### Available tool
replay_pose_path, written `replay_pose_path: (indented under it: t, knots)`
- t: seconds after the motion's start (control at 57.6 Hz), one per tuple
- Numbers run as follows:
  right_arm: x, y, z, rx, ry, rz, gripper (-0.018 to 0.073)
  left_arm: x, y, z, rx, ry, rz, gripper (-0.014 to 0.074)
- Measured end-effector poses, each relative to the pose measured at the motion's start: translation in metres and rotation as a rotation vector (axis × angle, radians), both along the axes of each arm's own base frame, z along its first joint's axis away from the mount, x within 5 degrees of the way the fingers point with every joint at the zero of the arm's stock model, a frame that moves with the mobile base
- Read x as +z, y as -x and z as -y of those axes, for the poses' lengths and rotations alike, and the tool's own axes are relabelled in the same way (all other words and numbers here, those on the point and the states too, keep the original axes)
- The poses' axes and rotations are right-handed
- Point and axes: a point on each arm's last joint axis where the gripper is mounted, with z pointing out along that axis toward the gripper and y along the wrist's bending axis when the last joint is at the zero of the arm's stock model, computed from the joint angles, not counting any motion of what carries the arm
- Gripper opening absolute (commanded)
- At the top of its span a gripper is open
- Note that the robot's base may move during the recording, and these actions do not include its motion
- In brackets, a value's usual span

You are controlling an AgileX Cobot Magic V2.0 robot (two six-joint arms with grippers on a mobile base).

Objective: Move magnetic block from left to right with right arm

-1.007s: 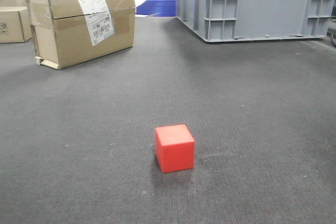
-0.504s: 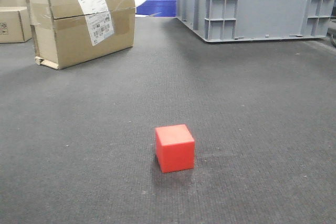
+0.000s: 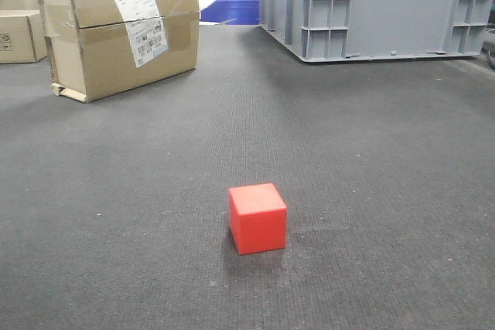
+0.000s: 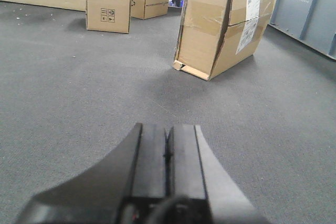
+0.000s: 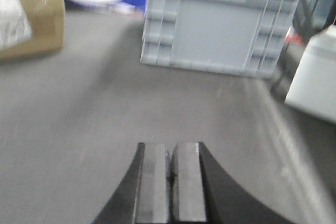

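Magnetic block (image 3: pixel 257 219) alone on grey carpet (image 3: pixel 371 152); left gripper (image 4: pixel 167 145) and right gripper (image 5: pixel 169 169) clenched, grasping nothing.

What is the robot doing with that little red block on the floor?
Nothing is touching it yet. The red block sits alone on the grey carpet, with a cardboard box and a grey crate far behind it. The left end effector and right end effector are both shut and empty, and neither wrist camera shows the block. The right view is blurred.
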Motion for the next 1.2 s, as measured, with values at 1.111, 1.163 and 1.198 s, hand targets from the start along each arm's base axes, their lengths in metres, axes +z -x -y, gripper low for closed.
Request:
replay_pose_path:
  t: [1.111, 1.163, 1.198]
  knots:
    - [-0.049, -0.003, 0.006, -0.084, -0.138, 0.053, 0.0029, 0.0, 0.0, 0.0, 0.0, 0.0, 0.0, -0.0126]
    - [-0.049, -0.003, 0.006, -0.084, -0.138, 0.053, 0.0029, 0.0, 0.0, 0.0, 0.0, 0.0, 0.0, -0.0126]
    - [-0.049, -0.003, 0.006, -0.084, -0.138, 0.053, 0.0029, 0.0, 0.0, 0.0, 0.0, 0.0, 0.0, -0.0126]
